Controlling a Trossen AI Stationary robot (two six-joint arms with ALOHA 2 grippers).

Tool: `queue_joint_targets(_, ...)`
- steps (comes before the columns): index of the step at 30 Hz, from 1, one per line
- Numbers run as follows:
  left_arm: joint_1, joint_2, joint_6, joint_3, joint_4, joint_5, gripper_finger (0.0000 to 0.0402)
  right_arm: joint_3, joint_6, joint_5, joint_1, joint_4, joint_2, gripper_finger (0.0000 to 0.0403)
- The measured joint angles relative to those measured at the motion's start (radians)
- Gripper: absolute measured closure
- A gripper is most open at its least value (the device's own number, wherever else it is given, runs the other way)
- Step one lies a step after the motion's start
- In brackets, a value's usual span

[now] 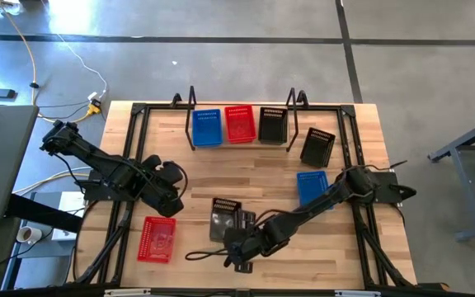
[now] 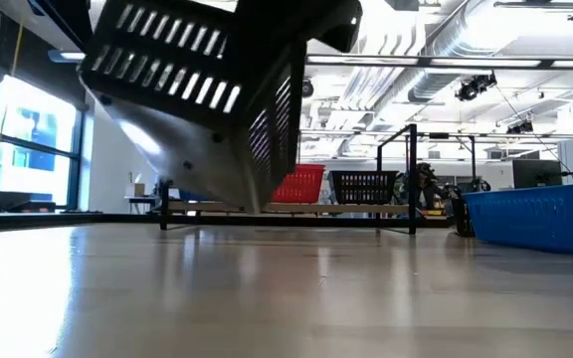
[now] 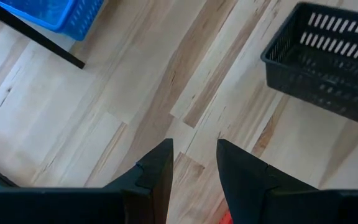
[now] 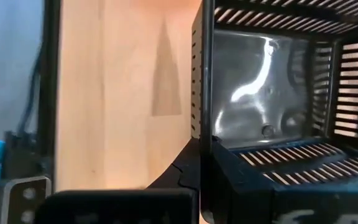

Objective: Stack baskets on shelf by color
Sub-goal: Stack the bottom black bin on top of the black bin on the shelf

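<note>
On the shelf (image 1: 191,107) at the table's far side stand a blue basket (image 1: 206,128), a red one (image 1: 239,124) and a black one (image 1: 272,124), side by side. A black basket (image 1: 224,217) near the table's middle front is in my right gripper (image 1: 237,246), which is shut on it. The low view shows this basket (image 2: 207,89) off the table and tilted. My left gripper (image 1: 168,186) hovers open to its left, above bare wood, holding nothing. Loose on the table lie a red basket (image 1: 157,238), a blue basket (image 1: 312,186) and a black basket (image 1: 317,147). My right gripper holds the black basket by one upright wall (image 4: 202,134). One finger (image 4: 182,171) lies outside that wall; the other is inside it. The fingers slant down from the table's near right side. The basket is lifted clear of the table and tilted.
The shelf's black wire uprights (image 1: 297,103) stand at both ends of its plank. The table's black frame bars (image 1: 359,223) run along its left and right sides. Bare wood lies between the shelf and the lifted basket. A cable (image 1: 200,254) lies near the front edge.
</note>
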Motion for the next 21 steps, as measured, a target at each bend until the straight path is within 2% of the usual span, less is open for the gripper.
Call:
queue_joint_targets(9, 0.000, 0.000, 0.026, 0.000, 0.000, -0.028, 0.0287, 0.000, -0.074, 0.091, -0.012, -0.153, -0.049, 0.0402)
queue_joint_targets(21, 0.053, 0.000, 0.028, 0.000, -0.003, -0.037, 0.0287, 0.000, -0.194, 0.169, -0.110, -0.393, -0.124, 0.0403)
